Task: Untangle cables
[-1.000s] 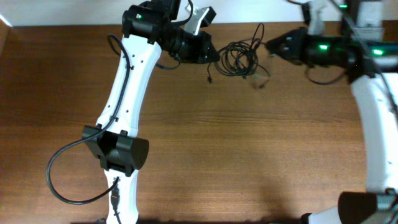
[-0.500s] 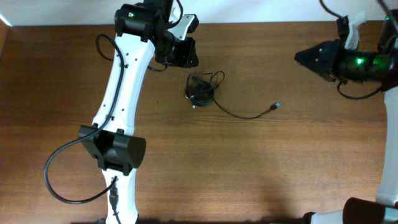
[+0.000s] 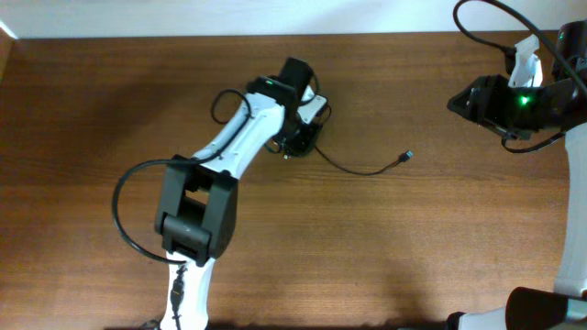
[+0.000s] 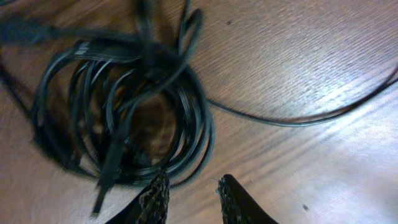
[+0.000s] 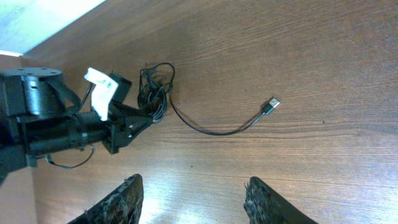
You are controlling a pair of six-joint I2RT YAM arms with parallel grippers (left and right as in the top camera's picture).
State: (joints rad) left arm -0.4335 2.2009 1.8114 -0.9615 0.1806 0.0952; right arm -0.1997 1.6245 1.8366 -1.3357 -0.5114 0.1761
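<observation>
The cables lie bunched in a small black coil on the wooden table. One strand trails right from the coil to a grey plug. My left gripper hangs right over the coil. In the left wrist view the coil fills the left half, and the left gripper is open at its near edge with only bare wood between the fingertips. My right gripper is far to the right, away from the cables. In its own view the right gripper stands open and empty, with the coil and plug ahead.
The left arm's white link and black joint stretch across the table's left middle, trailing a thick black cable loop. A white wall edge runs along the far side of the table.
The cables dropped from between the two grippers onto the table. My left arm swung over and came down above the coil. Both grippers opened, and the right one drew back to the right.
</observation>
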